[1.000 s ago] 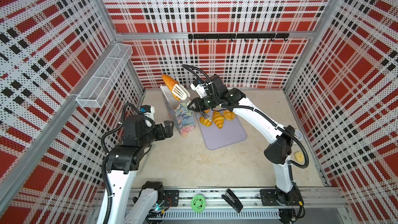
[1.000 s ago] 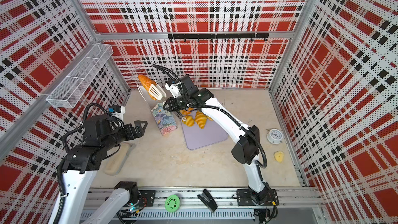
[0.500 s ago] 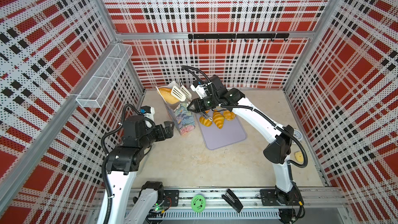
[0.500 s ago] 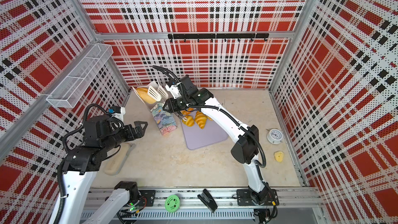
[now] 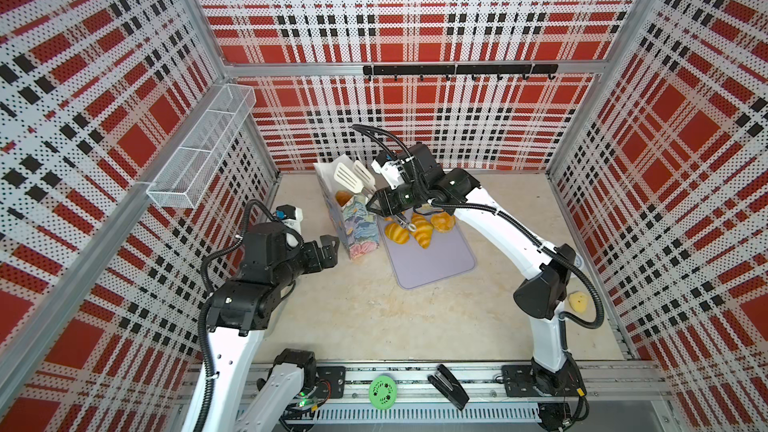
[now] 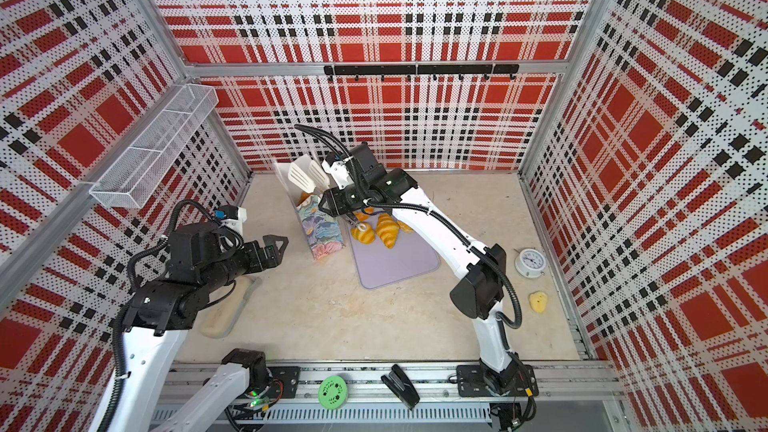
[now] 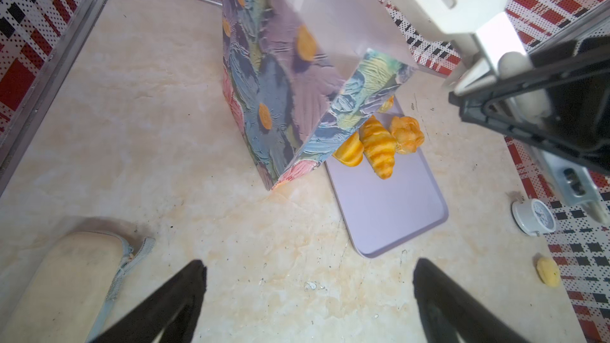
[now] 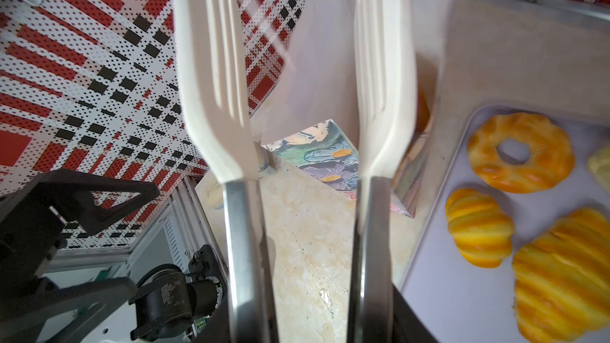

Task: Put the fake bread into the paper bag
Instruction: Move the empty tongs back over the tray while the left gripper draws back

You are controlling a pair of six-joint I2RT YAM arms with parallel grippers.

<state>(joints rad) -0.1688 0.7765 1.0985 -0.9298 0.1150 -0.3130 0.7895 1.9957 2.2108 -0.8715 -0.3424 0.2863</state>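
The flowered paper bag (image 5: 357,222) (image 7: 280,94) stands tilted at the left edge of the lilac tray (image 5: 432,261). One piece of fake bread (image 5: 343,198) (image 6: 304,198) lies inside its open mouth. On the tray rest a ring doughnut (image 8: 520,153), a ribbed bun (image 8: 478,227) and a croissant (image 8: 561,275). My right gripper (image 5: 380,205) loosely holds white tongs (image 5: 353,178) (image 8: 214,77), whose blades stand apart and empty above the bag's mouth. My left gripper (image 5: 330,249) (image 7: 308,292) hovers open left of the bag, holding nothing.
A beige zippered pouch lies by the left wall. A small clock (image 6: 530,262) and a yellow lump (image 6: 539,301) sit at the right wall. A stapler (image 5: 449,386) and green disc (image 5: 382,391) lie on the front rail. A wire basket (image 5: 203,147) hangs left.
The tongs carried an orange-brown bread above the bag, lowered it to the mouth and spread apart. The bread now lies in the bag. The left arm has not moved.
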